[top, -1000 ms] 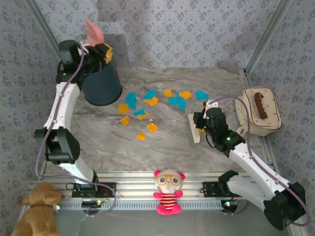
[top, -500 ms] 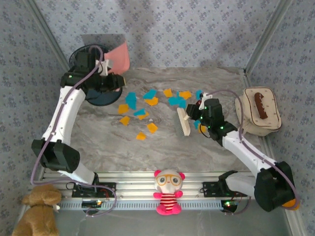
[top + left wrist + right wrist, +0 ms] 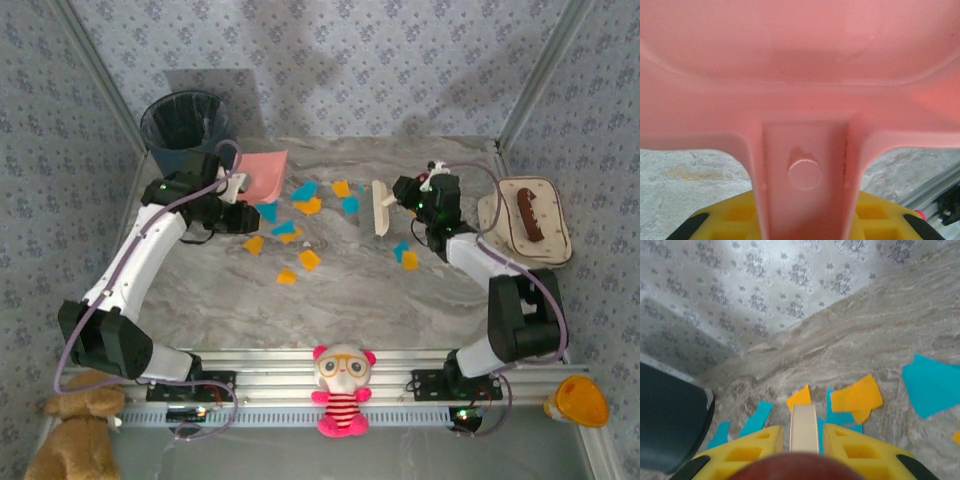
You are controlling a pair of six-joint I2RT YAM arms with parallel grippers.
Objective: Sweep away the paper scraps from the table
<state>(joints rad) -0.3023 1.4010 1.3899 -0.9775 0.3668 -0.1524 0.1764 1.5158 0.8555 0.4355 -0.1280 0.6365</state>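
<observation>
Left claw [image 3: 234,186]: pressed onto the handle of the pink dustpan [image 3: 266,172]. In the wrist view the handle runs up between its yellow fingers [image 3: 722,224] and the pan widens out straight ahead of them. Can't tell whether the pan's lip touches the table [image 3: 330,310].

Right claw [image 3: 401,191]: pinching the cream handle of a small brush [image 3: 380,210]. The handle sits tight between its yellow fingers [image 3: 752,449]. The brush head is a pale bar lying crosswise just past the fingertips, on the side facing the left claw.

Paper scraps [image 3: 302,190], orange and cyan:
- Most lie flat on the table in the gap between the two claws.
- A few orange and cyan ones sit right ahead of the brush, just off the right claw's tips.
- One cyan piece is just beside the left claw, at the dustpan's near edge.
- A loose cluster of orange ones lies on the near side, toward the arm bases.
- One cyan and one orange lie on the near side of the right claw, close to its forearm.

Dark bin [image 3: 183,122] stands upright behind the left claw, in the far corner. Cream bag [image 3: 527,225] sits on the outer side of the right claw.
</observation>
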